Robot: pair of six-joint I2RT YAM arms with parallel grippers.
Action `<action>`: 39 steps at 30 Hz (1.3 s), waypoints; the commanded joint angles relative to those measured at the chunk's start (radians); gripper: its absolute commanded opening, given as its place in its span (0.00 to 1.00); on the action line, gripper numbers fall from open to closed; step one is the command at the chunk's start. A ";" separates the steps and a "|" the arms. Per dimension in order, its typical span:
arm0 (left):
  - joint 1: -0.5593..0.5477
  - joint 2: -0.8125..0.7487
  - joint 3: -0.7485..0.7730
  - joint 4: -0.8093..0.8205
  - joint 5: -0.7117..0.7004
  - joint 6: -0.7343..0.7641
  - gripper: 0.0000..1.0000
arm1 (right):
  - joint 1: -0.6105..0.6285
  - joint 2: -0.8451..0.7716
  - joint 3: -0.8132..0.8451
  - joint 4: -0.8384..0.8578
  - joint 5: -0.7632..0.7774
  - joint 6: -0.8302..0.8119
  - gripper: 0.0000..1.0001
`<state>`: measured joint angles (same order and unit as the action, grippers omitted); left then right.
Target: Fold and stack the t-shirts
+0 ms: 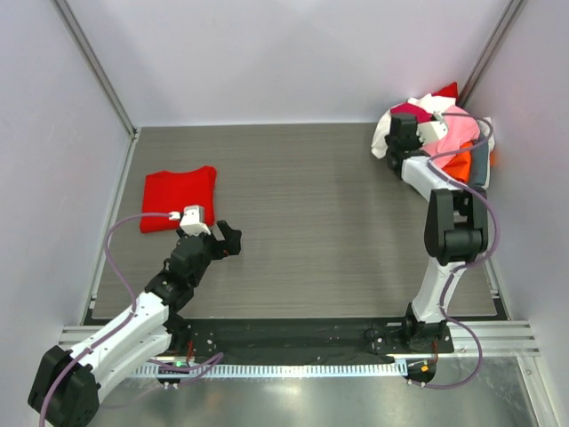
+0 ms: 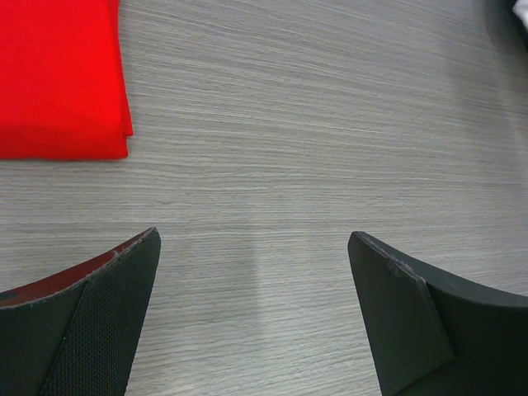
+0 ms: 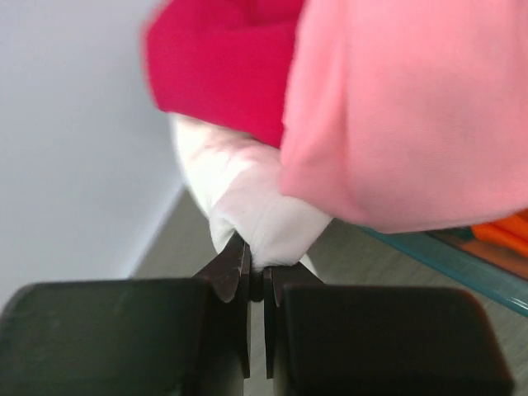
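Picking the next shirt — right gripper (image 3: 256,266), clamped on the white t-shirt (image 3: 247,202), should draw it clear; left gripper (image 2: 254,243) gapes empty.

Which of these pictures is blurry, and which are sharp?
Right wrist view: the pink shirt and white shirt sit close to the lens and look soft. Left wrist view: the red shirt and table grain are crisp. Top view: evenly lit, sharp.
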<state>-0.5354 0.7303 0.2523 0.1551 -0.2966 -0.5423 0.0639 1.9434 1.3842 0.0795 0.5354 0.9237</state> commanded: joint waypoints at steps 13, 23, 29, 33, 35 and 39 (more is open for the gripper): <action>-0.001 -0.014 0.038 0.008 -0.045 0.008 0.96 | -0.027 -0.445 0.397 -0.129 -0.296 0.176 0.01; -0.001 0.000 0.039 0.018 -0.033 0.013 0.96 | 0.184 -0.502 0.488 -0.172 -0.738 0.262 0.01; -0.001 -0.015 0.039 0.009 -0.049 0.019 0.96 | 0.192 -0.501 0.633 -0.199 -0.801 0.305 0.01; -0.003 -0.025 0.038 0.006 -0.053 0.021 0.96 | 0.192 -0.602 0.465 -0.199 -0.816 0.305 0.01; -0.001 -0.026 0.038 0.006 -0.053 0.021 0.96 | 0.192 -0.711 0.341 -0.201 -0.815 0.290 0.01; -0.003 -0.012 0.039 0.020 -0.023 0.022 0.98 | 0.186 -0.949 -0.124 -0.204 -0.731 0.268 0.01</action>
<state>-0.5354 0.7177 0.2569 0.1478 -0.3180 -0.5381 0.2577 1.1202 1.4761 -0.1249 -0.2352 1.2060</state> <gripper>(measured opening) 0.971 0.076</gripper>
